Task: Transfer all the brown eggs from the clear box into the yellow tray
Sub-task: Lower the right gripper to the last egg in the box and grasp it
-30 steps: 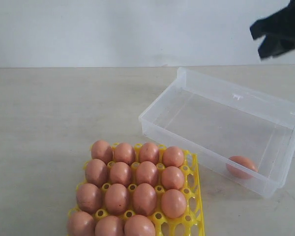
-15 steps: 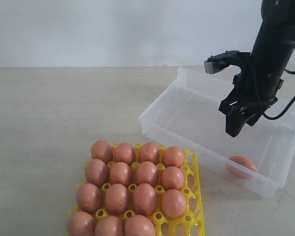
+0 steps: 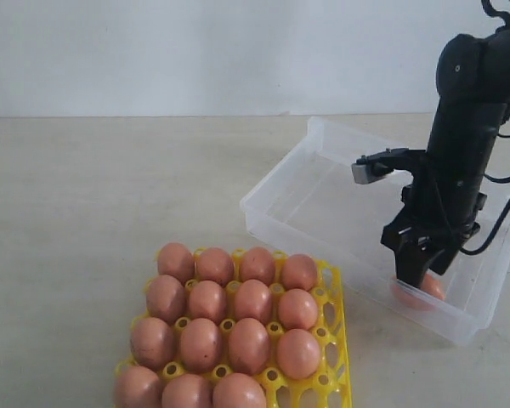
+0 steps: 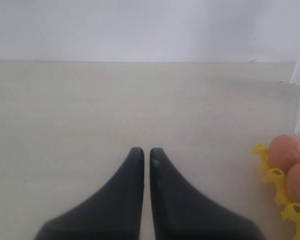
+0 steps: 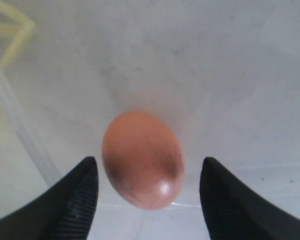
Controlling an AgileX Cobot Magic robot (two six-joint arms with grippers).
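Pale, bare tabletop point(image 3: 85, 212) runs back to a white wall, with the two containers set close together so each transfer is short. Nearest the camera, the yellow tray point(image 3: 336, 340) holds 15 brown eggs point(image 3: 252, 300) that can be counted, each seated upright in its own cup. The frame edge cuts the nearest row, and open cups show along the tray's right side.

Just behind and to the right lies the clear box point(image 3: 357, 140), bare except for 1 last egg point(image 3: 427, 289) resting on its floor in the near right corner, close to the wall.

The right gripper point(image 3: 414, 280) hangs straight down into that corner. Its ribbed fingers point(image 5: 82, 195) are spread wide, 1 on each side of the egg, with a gap showing on both sides, so nothing is gripped yet. The vertical approach likely keeps the fingers off the box wall.

The left gripper point(image 4: 146, 152) is raised well above the bare table beside the tray, its fingers pressed together and holding nothing — apparently parked out of the way.

By this layout the job looks nearly finished: squeeze gently, lift clear of the rim, and carry the egg to a free cup.
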